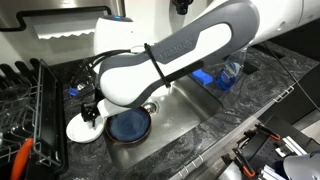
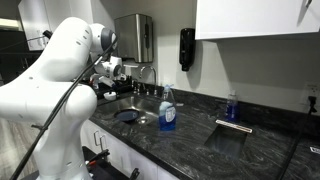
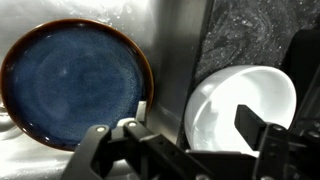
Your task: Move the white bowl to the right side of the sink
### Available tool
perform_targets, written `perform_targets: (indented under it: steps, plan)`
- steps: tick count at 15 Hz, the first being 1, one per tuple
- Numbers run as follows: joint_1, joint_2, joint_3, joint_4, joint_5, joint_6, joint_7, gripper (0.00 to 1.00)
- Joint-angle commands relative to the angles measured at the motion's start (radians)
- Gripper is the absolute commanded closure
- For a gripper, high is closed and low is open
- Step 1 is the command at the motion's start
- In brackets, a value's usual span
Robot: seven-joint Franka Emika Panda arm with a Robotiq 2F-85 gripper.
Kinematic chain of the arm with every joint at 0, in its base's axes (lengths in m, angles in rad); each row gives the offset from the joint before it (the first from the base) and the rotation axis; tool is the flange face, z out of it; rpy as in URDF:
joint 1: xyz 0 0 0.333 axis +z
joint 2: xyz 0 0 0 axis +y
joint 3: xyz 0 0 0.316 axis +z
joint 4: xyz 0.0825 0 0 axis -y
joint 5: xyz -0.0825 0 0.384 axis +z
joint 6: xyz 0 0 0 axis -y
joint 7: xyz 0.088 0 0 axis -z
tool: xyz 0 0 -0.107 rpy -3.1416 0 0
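In an exterior view, the black dish rack (image 1: 22, 100) stands at the end of the worktop, on the picture's left. Just beside it, the white bowl (image 1: 78, 128) sits on the stone strip along the edge of the sink (image 1: 190, 100). It stands upright with its mouth facing up, and being round it has no long axis. The gripper (image 1: 92, 110) hovers over its rim, jaws wide apart, gripping nothing. To the right, the blue plate (image 1: 128, 126) lies flat in the basin.
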Motion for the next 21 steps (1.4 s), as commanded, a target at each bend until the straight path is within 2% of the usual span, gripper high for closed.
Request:
perform_targets:
  steps: [1, 9, 11, 21]
  plan:
    - [0.019, 0.060, -0.013, 0.089, -0.013, -0.034, -0.021, 0.41]
    - [0.035, 0.113, -0.020, 0.173, -0.016, -0.063, -0.043, 0.97]
    - [0.040, 0.098, -0.034, 0.164, -0.026, -0.069, -0.032, 1.00]
    - [-0.009, -0.071, -0.080, 0.007, -0.016, -0.196, 0.012, 0.98]
